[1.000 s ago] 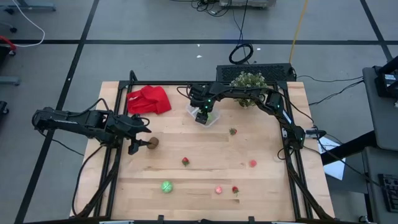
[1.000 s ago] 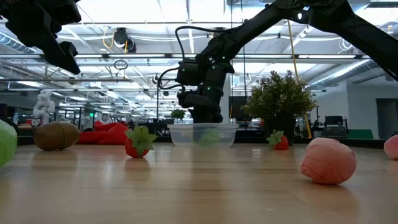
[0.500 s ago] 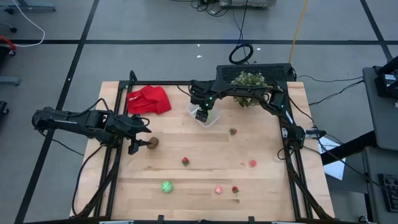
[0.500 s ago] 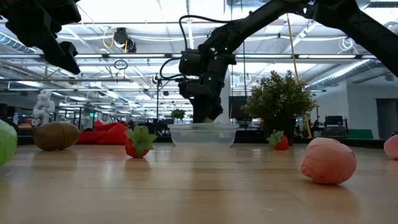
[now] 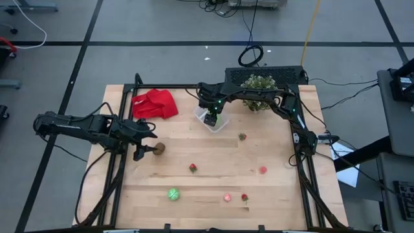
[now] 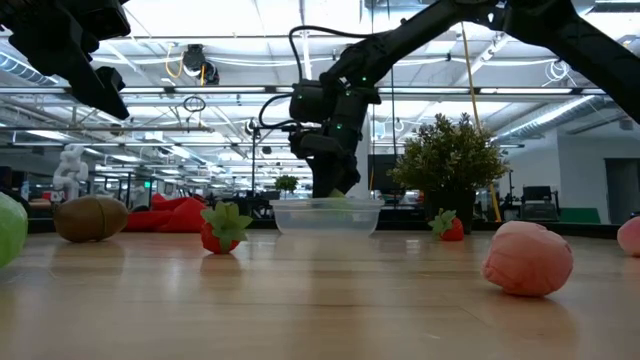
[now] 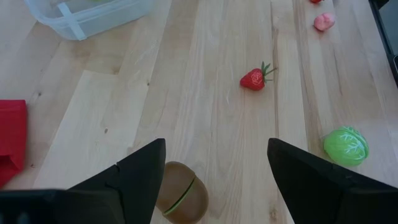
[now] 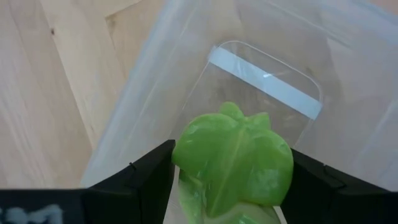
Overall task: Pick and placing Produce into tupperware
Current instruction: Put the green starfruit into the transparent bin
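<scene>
From above, the right gripper (image 5: 210, 118) hangs over the small clear rectangular plastic tupperware (image 5: 218, 124) near the table's far edge, between the crumpled red cloth (image 5: 155, 103) and the bushy green potted plant (image 5: 258, 91). The left gripper (image 5: 143, 151) waits by the brown kiwi-like toy (image 5: 159, 148) on the left side of the wooden table (image 5: 278, 194). The remaining produce lies scattered nearer the front: a red strawberry toy (image 5: 193, 167), a round green cabbage toy (image 5: 173, 193), a pink toy (image 5: 262, 170), two more small pieces by the front edge and another red one just right of the container.

At table height, the right gripper (image 6: 330, 185) sits directly above the tupperware (image 6: 327, 215), its tips close to the rim; the container looks otherwise empty.

The left wrist camera shows its fingers spread wide with nothing between them, the brown toy (image 7: 181, 196) just ahead, the strawberry (image 7: 254, 79) and cabbage (image 7: 346, 146) farther off.

The right wrist camera shows a pale green lobed toy vegetable (image 8: 233, 165) gripped between the two fingers, held wide around it, over the container's clear floor (image 8: 267, 93).

The step in hand appears to be the release. To do it well, keep the piece centred over the container's floor, lower it a little inside the walls so it cannot bounce out, open the fingers cleanly, then lift straight up without nudging the light container.
</scene>
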